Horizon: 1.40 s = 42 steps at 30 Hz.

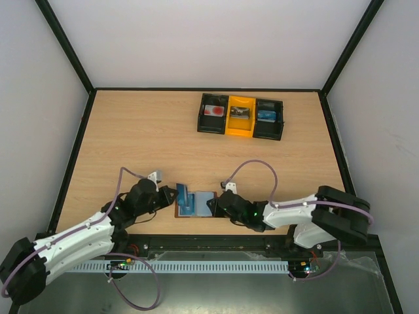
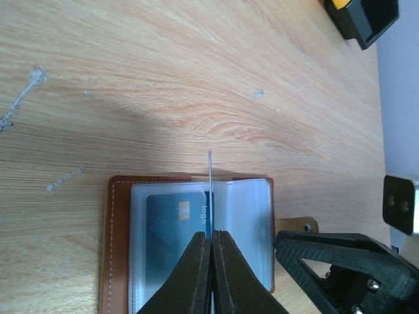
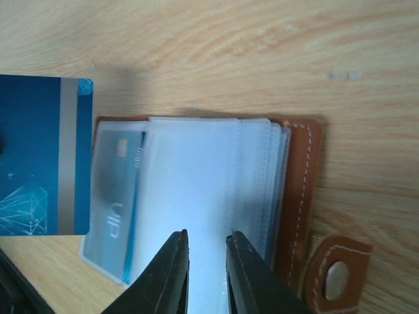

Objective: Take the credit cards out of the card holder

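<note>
The brown leather card holder [image 1: 196, 204] lies open near the table's front edge, pale clear sleeves up. My left gripper [image 1: 174, 195] is shut on a blue credit card [image 1: 183, 195] and holds it upright on edge over the holder's left half. That card is a thin line in the left wrist view [image 2: 210, 190] and a blue face with a grey stripe in the right wrist view [image 3: 42, 157]. Another blue card [image 2: 171, 229] sits in a left sleeve. My right gripper [image 3: 207, 234] moves just over the sleeves [image 3: 196, 170], jaws narrowly apart, holding nothing.
A black-and-yellow three-compartment tray [image 1: 241, 131] stands at the back, with a red-and-white card [image 1: 213, 111], a grey card [image 1: 239, 112] and a bluish card [image 1: 266, 115] in it. The holder's snap tab [image 3: 337, 278] sticks out on the right side.
</note>
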Each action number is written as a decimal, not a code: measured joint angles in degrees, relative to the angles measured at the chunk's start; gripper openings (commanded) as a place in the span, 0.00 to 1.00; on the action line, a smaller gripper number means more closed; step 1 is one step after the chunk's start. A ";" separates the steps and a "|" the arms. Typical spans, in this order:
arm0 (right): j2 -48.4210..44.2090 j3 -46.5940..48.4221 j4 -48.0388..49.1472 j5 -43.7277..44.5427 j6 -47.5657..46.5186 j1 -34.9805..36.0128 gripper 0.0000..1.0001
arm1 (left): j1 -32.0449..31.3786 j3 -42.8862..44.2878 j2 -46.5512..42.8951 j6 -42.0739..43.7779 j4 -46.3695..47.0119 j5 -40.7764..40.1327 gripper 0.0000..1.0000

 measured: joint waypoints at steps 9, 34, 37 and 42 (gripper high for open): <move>-16.81 1.25 -5.53 -0.04 -12.50 -0.24 0.28 | 0.26 1.29 -6.34 2.23 -2.14 3.04 0.03; -26.01 19.80 -21.00 11.15 -6.82 2.03 0.47 | -1.25 2.69 -15.91 18.10 7.43 0.28 0.03; -26.03 20.81 -28.35 14.12 2.27 2.03 0.51 | -3.82 2.64 -15.74 24.76 10.78 -3.65 0.03; -26.73 24.30 -35.04 16.94 9.35 2.03 0.52 | -11.43 3.50 -11.37 36.79 13.62 -12.09 0.03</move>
